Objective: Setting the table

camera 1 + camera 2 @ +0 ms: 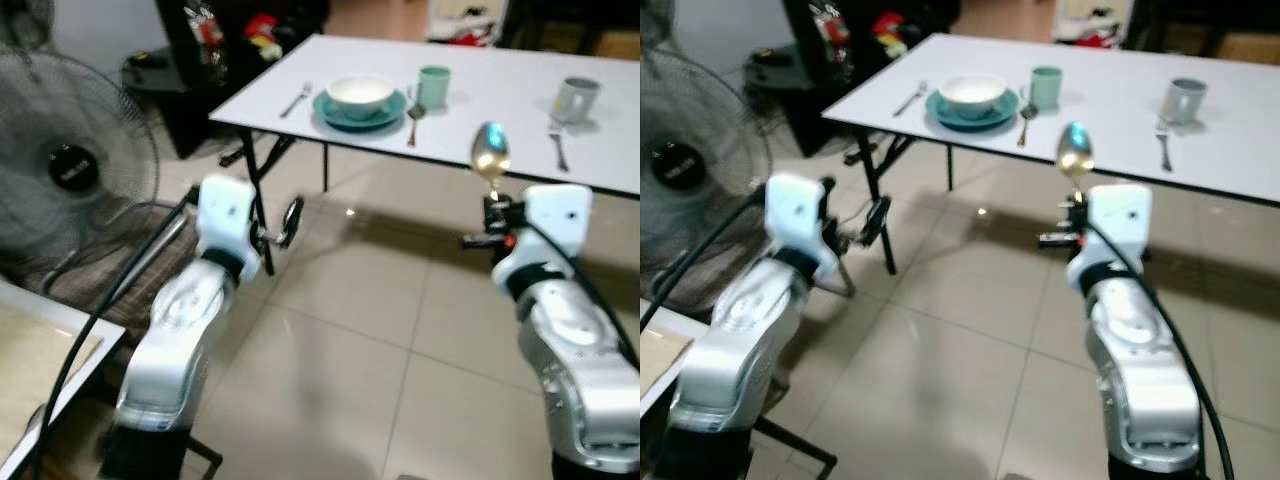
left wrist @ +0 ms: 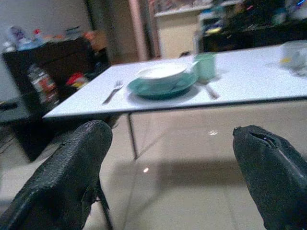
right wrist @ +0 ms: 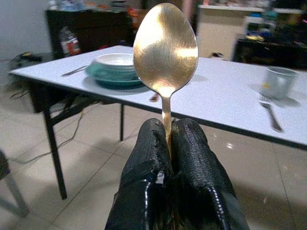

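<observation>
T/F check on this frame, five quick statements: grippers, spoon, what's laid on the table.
1. The right gripper holds a gold metal spoon upright by its handle. True.
2. The left gripper is shut on a fork. False: its fingers stand apart with nothing between them.
3. A white bowl sits on a teal plate on the white table. True.
4. The green cup stands on the floor. False: it stands on the table, beside the plate.
5. The grey mug has a silver fork lying near it. True.
</observation>
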You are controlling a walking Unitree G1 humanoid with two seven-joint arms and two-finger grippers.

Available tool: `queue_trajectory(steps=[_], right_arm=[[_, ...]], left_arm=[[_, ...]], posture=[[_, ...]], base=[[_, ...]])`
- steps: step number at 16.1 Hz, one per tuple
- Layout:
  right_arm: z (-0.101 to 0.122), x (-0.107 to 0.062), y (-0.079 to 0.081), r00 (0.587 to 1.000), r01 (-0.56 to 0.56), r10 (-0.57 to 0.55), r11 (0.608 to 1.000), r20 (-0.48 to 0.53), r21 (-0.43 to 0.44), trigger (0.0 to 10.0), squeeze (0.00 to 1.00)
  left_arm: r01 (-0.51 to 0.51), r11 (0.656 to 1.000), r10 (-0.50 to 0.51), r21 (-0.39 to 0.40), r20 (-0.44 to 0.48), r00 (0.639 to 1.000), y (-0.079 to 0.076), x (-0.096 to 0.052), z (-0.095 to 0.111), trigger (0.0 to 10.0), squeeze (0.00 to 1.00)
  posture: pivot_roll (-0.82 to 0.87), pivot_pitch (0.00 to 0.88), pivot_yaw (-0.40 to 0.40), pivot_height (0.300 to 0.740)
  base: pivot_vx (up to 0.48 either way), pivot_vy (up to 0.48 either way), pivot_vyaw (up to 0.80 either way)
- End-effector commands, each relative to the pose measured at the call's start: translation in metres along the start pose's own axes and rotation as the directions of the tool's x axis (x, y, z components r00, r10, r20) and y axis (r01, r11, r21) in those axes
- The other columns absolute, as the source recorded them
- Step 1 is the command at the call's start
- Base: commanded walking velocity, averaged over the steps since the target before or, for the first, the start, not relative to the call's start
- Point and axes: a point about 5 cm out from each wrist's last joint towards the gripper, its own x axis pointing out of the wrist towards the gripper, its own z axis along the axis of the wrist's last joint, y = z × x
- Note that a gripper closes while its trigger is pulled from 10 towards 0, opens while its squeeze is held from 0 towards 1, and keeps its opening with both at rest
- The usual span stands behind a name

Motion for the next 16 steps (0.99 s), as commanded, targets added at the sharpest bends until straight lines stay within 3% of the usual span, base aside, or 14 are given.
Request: queue_trajectory(steps=[1,4,7,10,16], right_arm=[[-0.001,-0.003,0.011,0.999,-0.039,0.039,0.999,0.010,-0.034,10.0,0.00],[-0.005,-0.004,-0.001,1.000,0.002,-0.001,1.000,-0.012,0.025,10.0,0.00],[-0.008,-0.001,0.000,1.000,0.004,-0.003,0.999,-0.027,0.042,10.0,0.00],[-0.008,-0.010,-0.005,0.999,0.025,-0.024,0.998,-0.034,0.049,10.0,0.00],[-0.011,-0.009,-0.004,0.999,0.013,-0.011,0.999,-0.043,0.045,10.0,0.00]], left_arm=[[-0.030,1.000,0.030,0.007,-0.020,0.999,0.013,-0.005,-0.003,10.0,0.00],[-0.021,1.000,0.021,0.018,-0.009,1.000,0.009,0.002,0.001,10.0,0.00],[-0.002,1.000,0.003,0.018,-0.014,1.000,0.005,-0.003,0.002,10.0,0.00],[0.003,1.000,-0.003,0.009,-0.042,0.999,0.005,-0.004,-0.009,10.0,0.00],[-0.013,1.000,0.013,0.001,-0.046,0.999,0.007,-0.013,-0.011,10.0,0.00]], posture=[[0.02,0.000,0.077,0.740],[0.07,0.000,0.058,0.740],[0.08,0.000,0.056,0.740],[0.04,0.000,0.059,0.740],[0.03,0.000,0.048,0.740]], base=[[0.266,0.000,0.00],[0.268,0.000,0.00],[0.268,0.000,-0.16],[0.270,0.000,-0.80],[0.269,0.000,-0.80]])
